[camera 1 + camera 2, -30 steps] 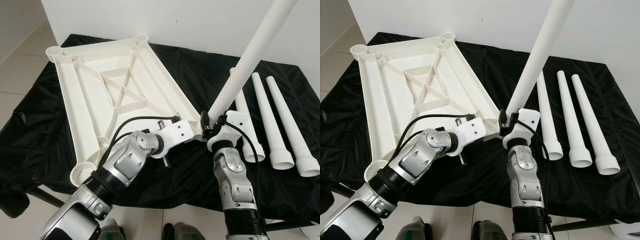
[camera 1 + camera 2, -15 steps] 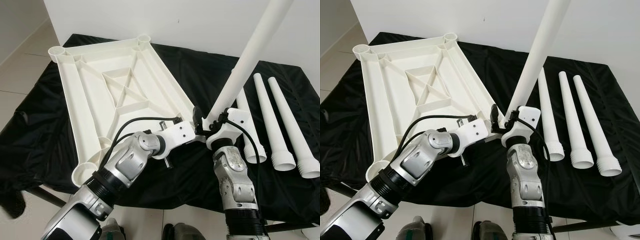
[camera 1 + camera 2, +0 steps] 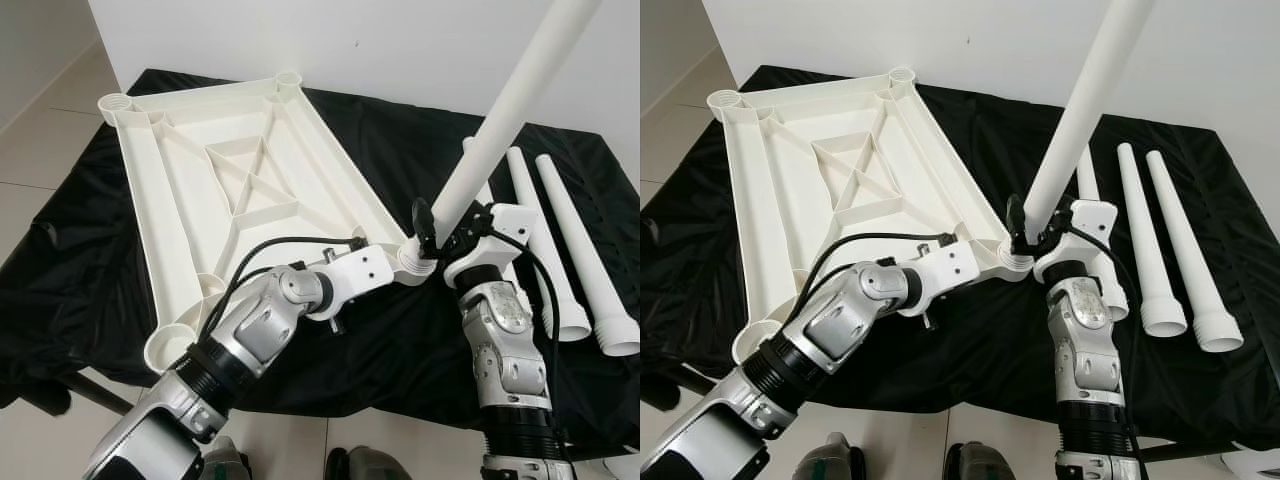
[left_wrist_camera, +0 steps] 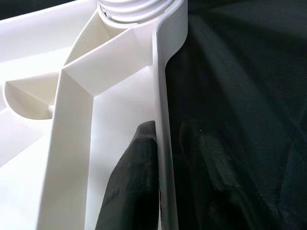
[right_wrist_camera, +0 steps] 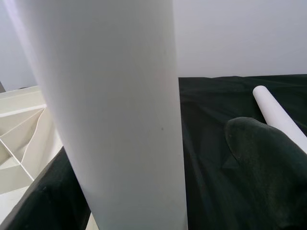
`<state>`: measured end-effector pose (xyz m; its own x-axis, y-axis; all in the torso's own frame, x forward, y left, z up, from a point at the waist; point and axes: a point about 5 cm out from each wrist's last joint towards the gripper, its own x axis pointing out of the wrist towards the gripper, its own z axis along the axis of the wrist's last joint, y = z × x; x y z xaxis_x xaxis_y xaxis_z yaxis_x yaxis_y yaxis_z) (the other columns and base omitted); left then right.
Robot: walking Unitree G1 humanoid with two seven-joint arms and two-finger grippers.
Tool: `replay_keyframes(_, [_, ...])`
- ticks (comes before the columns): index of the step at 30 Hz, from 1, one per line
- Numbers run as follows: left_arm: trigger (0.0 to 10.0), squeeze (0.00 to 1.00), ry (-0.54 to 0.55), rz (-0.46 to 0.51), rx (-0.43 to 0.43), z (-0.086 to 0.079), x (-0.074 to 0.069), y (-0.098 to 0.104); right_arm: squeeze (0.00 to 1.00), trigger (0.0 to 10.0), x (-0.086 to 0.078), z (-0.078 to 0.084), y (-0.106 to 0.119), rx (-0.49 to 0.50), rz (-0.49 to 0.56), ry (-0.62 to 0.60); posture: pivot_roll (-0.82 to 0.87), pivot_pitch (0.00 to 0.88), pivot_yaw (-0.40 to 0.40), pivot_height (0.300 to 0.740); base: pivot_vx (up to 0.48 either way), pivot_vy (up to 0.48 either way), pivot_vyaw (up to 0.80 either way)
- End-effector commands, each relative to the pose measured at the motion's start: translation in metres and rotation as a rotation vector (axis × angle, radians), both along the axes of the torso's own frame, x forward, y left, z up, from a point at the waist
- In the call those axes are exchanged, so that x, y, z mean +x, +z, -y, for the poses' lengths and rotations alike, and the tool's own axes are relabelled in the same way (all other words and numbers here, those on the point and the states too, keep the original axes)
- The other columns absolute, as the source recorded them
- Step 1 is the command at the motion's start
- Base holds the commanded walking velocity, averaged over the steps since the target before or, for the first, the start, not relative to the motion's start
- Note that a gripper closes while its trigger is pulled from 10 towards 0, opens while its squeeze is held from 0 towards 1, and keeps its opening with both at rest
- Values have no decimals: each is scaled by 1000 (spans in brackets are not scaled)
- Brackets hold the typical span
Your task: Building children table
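Inverted white tabletop: lies underside up on black-draped table, corner sockets exposed for legs. Left claw: pinching tabletop rim beside near-right corner socket, likely steadying it. Right claw: open around tilted table leg, threaded end at that socket. Thread engagement not discernible. Leg top cut off. Three spare legs right of tabletop.

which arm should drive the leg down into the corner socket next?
Right. The right gripper is already open around the leg, whose threaded end sits at the corner socket. The left gripper is pinching the tabletop rim, likely best kept bracing.
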<state>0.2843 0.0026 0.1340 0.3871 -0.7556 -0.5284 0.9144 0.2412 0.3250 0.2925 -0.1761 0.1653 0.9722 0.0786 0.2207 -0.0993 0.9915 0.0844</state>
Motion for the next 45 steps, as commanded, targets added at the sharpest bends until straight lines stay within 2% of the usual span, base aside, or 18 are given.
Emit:
replay_keyframes(1, [10000, 0, -35, -6, 5, 5, -5, -2, 0, 10000, 2, 4, 1, 6, 5, -7, -55, 42, -40, 740, 0, 0, 0])
replay_keyframes(6, [10000, 0, -36, -9, 3, 5, -5, -2, 0, 10000, 1, 5, 1, 7, 8, -5, -56, 43, -39, 740, 0, 0, 0])
replay_keyframes(7, [0, 0, -36, -10, 1, 4, -5, -2, 0, 10000, 1, 6, 2, 4, 15, 9, -58, 44, -35, 740, 0, 0, 0])
replay_keyframes(8, [0, 0, -36, -10, 1, 4, -5, -2, 0, 10000, 1, 6, 2, 4, 15, 9, -58, 44, -35, 740, 0, 0, 0])
replay_keyframes(9, [1294, 0, -36, -10, 0, 4, -5, -2, 0, 10000, 1, 7, 3, 0, 21, 29, -59, 44, -33, 740, 0, 0, 0])
replay_keyframes(10, [10000, 0, -34, -10, 5, 4, -4, -2, 0, 10000, 1, 7, 5, -8, 29, 56, -60, 44, -32, 740, 0, 0, 0])
replay_keyframes(13, [10000, 0, -46, -11, 12, 4, -5, -3, 0, 10000, 1, 9, 6, -20, 36, 101, -60, 44, -32, 740, 0, 0, 0])
replay_keyframes(14, [0, 0, -58, -5, 1, 4, -6, -2, 0, 10000, 1, 10, 5, -31, 34, 119, -62, 44, -32, 740, 0, 0, 0])
replay_keyframes(18, [0, 0, -61, -8, -7, 4, -7, -1, 0, 10000, 1, 12, 3, -43, 24, 161, -61, 45, -33, 740, 0, 0, 0])
replay_keyframes(19, [3569, 0, -52, -8, 0, 4, -6, -2, 0, 10000, 0, 13, 2, -52, 19, 183, -61, 45, -34, 740, 0, 0, 0])
replay_keyframes(20, [3569, 0, -52, -8, 0, 4, -6, -2, 0, 10000, 0, 13, 2, -52, 19, 183, -61, 45, -34, 740, 0, 0, 0])
replay_keyframes(21, [10000, 0, -47, -7, 12, 4, -5, -3, 0, 10000, 0, 13, 1, -66, 17, 199, -59, 46, -36, 740, 0, 0, 0])
replay_keyframes(27, [10000, 0, -39, -7, 15, 4, -4, -3, 0, 10000, -1, 22, -10, -79, -33, 302, -56, 46, -40, 740, 0, 0, 0])
replay_keyframes(29, [10000, 0, -35, -4, 17, 3, -3, -3, 0, 10000, -2, 27, -13, -107, -53, 374, -56, 46, -40, 740, 0, 0, 0])
replay_keyframes(33, [10000, 0, -34, -1, 18, 3, -3, -2, 0, 10000, 0, 33, -15, -145, -70, 427, -59, 44, -40, 740, 0, 0, 0])
replay_keyframes(37, [10000, 0, -32, 3, 15, 4, -2, -1, 0, 10000, 7, 42, -14, -169, -82, 468, -57, 43, -40, 740, 0, 0, 0])
replay_keyframes(42, [10000, 0, -34, 3, 15, 4, -2, -2, 0, 10000, 13, 42, -15, -189, -85, 487, -59, 44, -38, 740, 0, 0, 0])
replay_keyframes(45, [10000, 0, -37, 4, 15, 5, -2, -1, 0, 10000, 24, 41, -13, -194, -86, 504, -60, 42, -36, 740, 0, 0, 0])
